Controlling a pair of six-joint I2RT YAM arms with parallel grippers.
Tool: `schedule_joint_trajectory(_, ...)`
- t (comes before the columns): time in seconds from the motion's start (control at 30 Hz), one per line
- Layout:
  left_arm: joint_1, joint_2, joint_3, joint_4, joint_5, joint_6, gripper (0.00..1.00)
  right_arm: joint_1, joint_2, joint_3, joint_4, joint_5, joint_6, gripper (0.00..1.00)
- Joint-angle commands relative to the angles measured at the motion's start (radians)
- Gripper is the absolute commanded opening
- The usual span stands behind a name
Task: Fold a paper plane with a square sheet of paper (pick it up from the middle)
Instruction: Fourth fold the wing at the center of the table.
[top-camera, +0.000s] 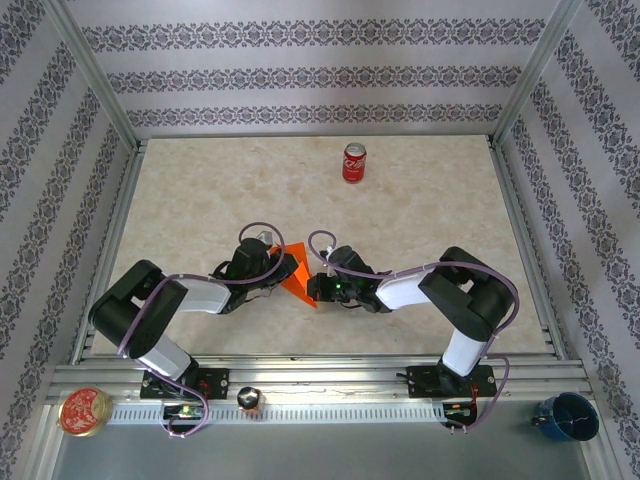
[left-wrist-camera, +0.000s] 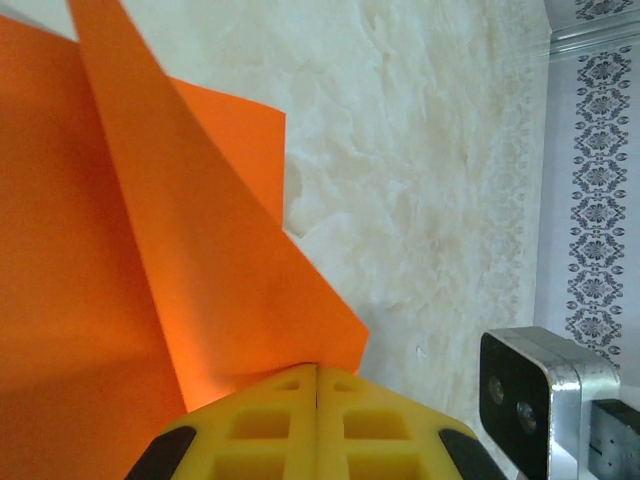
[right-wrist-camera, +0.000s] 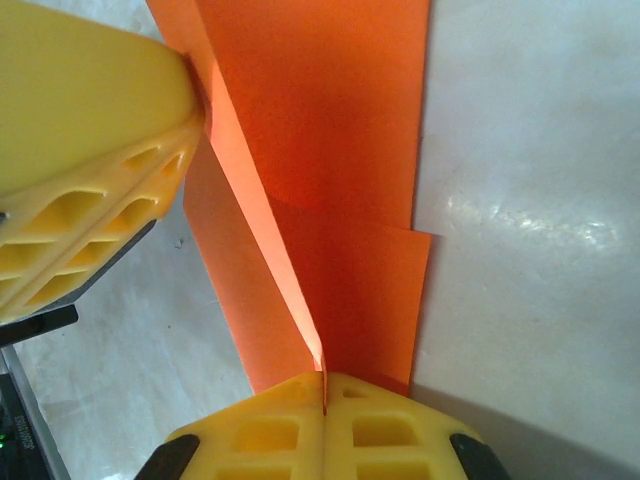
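The square sheet of paper (top-camera: 298, 277) is bright orange and lies folded in layers, with a ridge standing up along its centre crease, between the two arms near the table's front middle. My left gripper (top-camera: 284, 268) is shut on the paper's raised crease. In the left wrist view the yellow fingertips (left-wrist-camera: 300, 385) meet with the orange paper (left-wrist-camera: 190, 260) pinched between them. My right gripper (top-camera: 317, 287) is shut on the raised crease of the paper (right-wrist-camera: 330, 130); its pads (right-wrist-camera: 300, 395) clamp the thin ridge. The left gripper's yellow fingers (right-wrist-camera: 90, 150) hold the same ridge farther along.
A red soda can (top-camera: 354, 162) stands upright at the back middle of the marble-patterned table (top-camera: 430, 210). Metal frame rails edge the table. On the near ledge sit a round red tin (top-camera: 84, 411), a small dark can (top-camera: 249, 399) and a blue cup (top-camera: 567, 416).
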Motion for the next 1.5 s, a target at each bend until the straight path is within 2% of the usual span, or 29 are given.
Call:
schedule_joint_trajectory(0.0,-0.005,0.026,0.02,0.06,0.013,0.019,0.0,-0.016,0.037,-0.02,-0.013,0.032,0.006,0.01)
schedule_joint_trajectory(0.77,0.019,0.144,0.041,0.143,0.059,-0.015,0.0,-0.023,0.04,-0.032,-0.004,0.027,0.027,0.02)
schedule_joint_trajectory(1.47,0.028,0.218,0.085,0.097,0.098,-0.013,0.0,-0.034,0.041,-0.026,-0.021,0.008,0.036,0.04)
